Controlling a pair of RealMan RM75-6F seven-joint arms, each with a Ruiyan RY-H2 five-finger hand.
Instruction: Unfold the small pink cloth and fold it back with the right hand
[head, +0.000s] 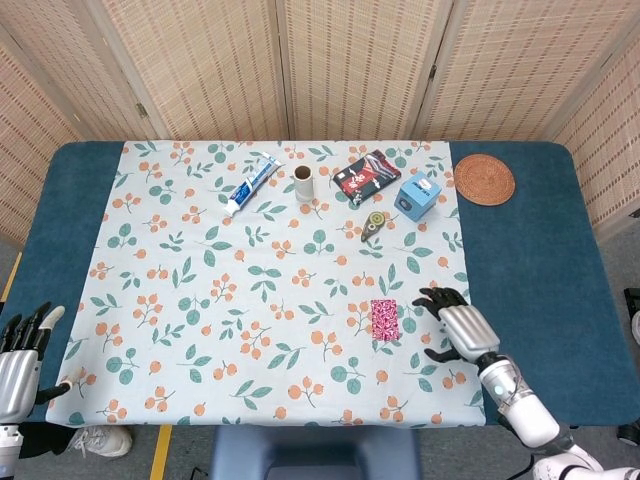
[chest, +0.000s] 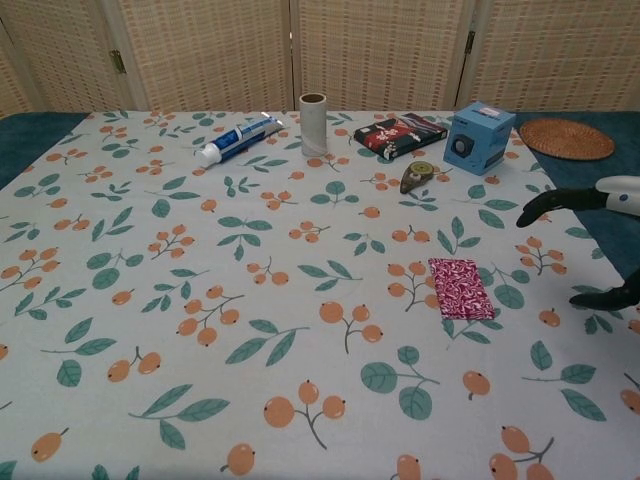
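The table (head: 540, 270), under a floral tablecloth (head: 250, 300), fills most of the head view, and the right hand (head: 462, 330) hovers in the lower right of the frame with its fingers apart and nothing in them, while the left hand (head: 18, 360) waits open at the lower left corner. The small pink cloth (head: 384, 319) lies folded flat just left of the right hand, not touched; it looks thin, light and soft, so it would probably slide when pushed, and the free top edge seems the best place to pinch it.
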